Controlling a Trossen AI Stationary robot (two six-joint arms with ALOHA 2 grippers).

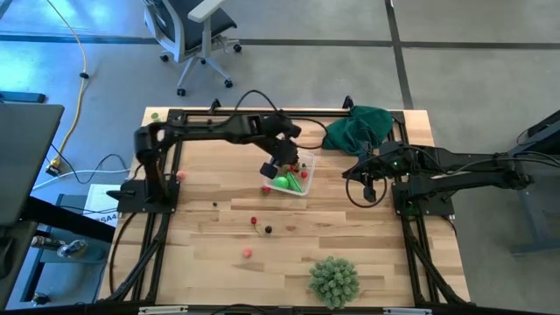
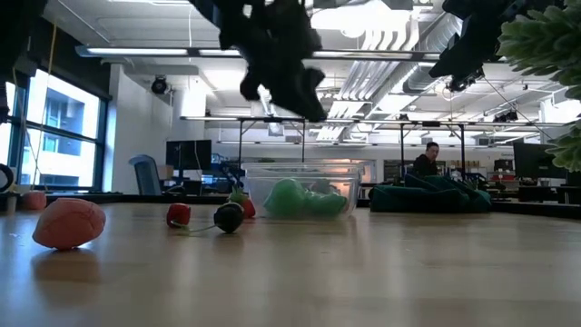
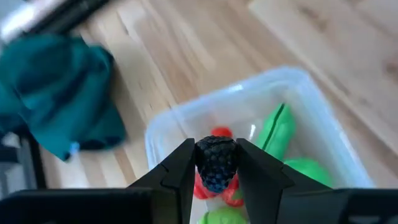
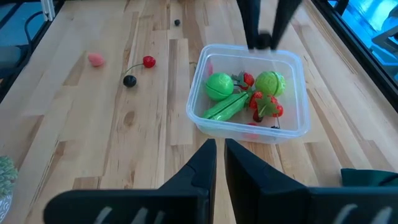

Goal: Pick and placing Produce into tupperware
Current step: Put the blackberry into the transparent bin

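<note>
The tupperware [image 1: 296, 179] stands on the wooden table, far of its middle; in the right wrist view the tupperware [image 4: 249, 93] holds bright green pieces [image 4: 219, 86] and small red ones [image 4: 264, 106]. My left gripper [image 3: 216, 171] hangs above its far side, shut on a dark bumpy berry [image 3: 216, 163]. The left gripper [image 4: 264, 38] also shows from the right wrist view. Loose produce lies on the table nearer the front: a red piece [image 1: 254, 220], a dark one [image 1: 269, 229] and a pink one [image 1: 248, 253]. My right gripper [image 4: 220, 155] waits shut to the right of the tupperware. My left gripper pinches the dark berry's two sides [image 3: 200, 163] between its two fingers. The fingers slant down from the table's left and far side. The berry is lifted clear, above the tupperware's inside.
A dark green cloth [image 1: 359, 127] lies bunched at the far right corner. A pale-green spiky ball [image 1: 333, 280] sits at the near edge. Another pink piece [image 1: 181, 175] lies by the left arm's frame. Black frame rails run along both sides of the table.
</note>
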